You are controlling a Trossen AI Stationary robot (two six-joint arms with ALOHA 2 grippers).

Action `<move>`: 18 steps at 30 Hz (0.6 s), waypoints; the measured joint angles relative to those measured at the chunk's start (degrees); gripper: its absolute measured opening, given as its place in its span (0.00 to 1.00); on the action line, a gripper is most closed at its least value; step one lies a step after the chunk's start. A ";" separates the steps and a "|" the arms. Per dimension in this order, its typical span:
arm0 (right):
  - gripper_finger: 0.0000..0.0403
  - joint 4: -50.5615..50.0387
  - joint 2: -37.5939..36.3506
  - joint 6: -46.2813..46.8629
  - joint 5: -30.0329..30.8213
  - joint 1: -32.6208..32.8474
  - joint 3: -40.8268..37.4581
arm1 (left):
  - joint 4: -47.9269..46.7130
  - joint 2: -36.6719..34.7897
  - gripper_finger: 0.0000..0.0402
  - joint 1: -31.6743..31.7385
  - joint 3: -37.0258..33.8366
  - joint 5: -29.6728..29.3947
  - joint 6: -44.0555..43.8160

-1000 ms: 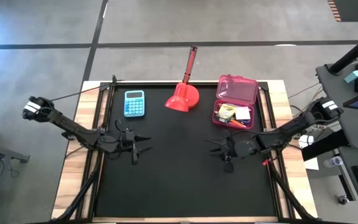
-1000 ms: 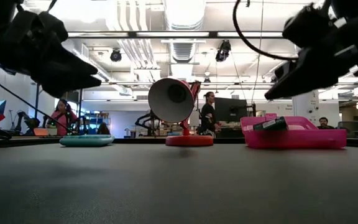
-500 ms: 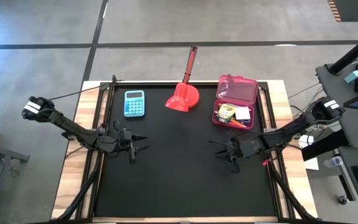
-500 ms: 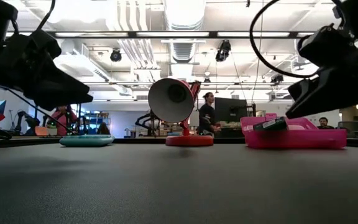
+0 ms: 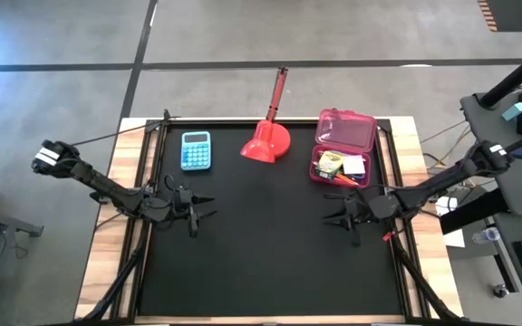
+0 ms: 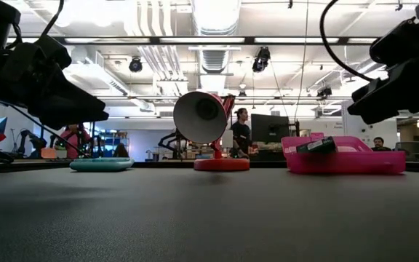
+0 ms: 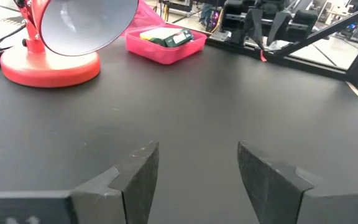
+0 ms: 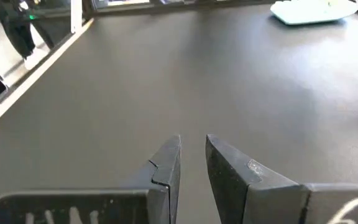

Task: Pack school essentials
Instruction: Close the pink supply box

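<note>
left gripper (image 5: 208, 208): jaws spread, empty, over bench (image 5: 261, 263) at 9 o'clock | right gripper (image 5: 332, 218): jaws nearly together, empty, at 3 o'clock | crayon box (image 5: 331, 164) in open pink case (image 5: 343, 145) at 1 o'clock

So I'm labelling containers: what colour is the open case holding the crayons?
Pink case; clearest in the high view.

Across my desk's (image 5: 270, 254) far edge: light-blue plastic calculator (image 5: 196, 149) left, red desk lamp middle, open pink plastic box (image 5: 342, 148) right, holding crayon box (image 5: 330, 164).
</note>
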 joint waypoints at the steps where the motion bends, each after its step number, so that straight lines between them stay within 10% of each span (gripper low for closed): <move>1: 0.17 0.09 -1.12 0.28 0.00 0.00 -0.55 | 0.02 0.00 0.51 0.00 0.00 0.02 0.00; 18: 0.17 -5.12 -10.42 -5.18 0.00 0.00 -2.30 | -0.07 0.00 0.51 -0.02 -0.02 -0.09 0.15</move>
